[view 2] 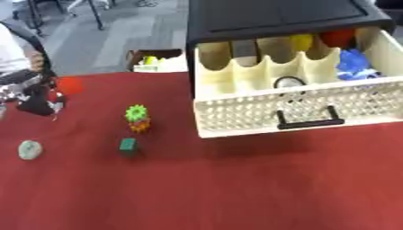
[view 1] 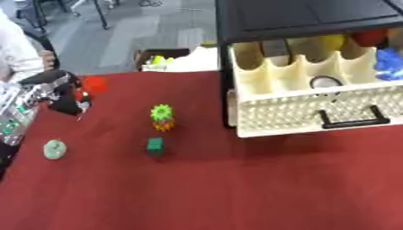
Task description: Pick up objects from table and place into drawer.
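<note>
**Left eye view: left hand at the far-left table edge, drawer open on the right**

You have the cream drawer [view 1: 315,112] pulled out of its black cabinet [view 1: 307,18] at the right of the red table [view 1: 236,188]. Its front is perforated, with a black handle [view 1: 354,120], and scalloped dividers split it into compartments. Inside you can see something blue [view 2: 354,63] at the right end, something yellow [view 2: 302,41] and something red [view 2: 338,37] toward the back, and a round pale ring [view 1: 326,82] in a middle compartment.

Your loose pieces lie well apart from the drawer, on the table's left half. A green gear-like piece [view 1: 161,111] sits stacked on an orange one [view 1: 163,125]. Just in front of them is a small dark-green block [view 1: 155,146]. Farther left lies a pale green round disc [view 1: 54,149].

Your left hand [view 1: 67,101] is at the far left, dark and blurred, with a red object [view 1: 95,84] just beside it; you cannot tell whether the fingers are apart or closed, nor whether they touch the red object.

Your right hand shows in neither view.
</note>
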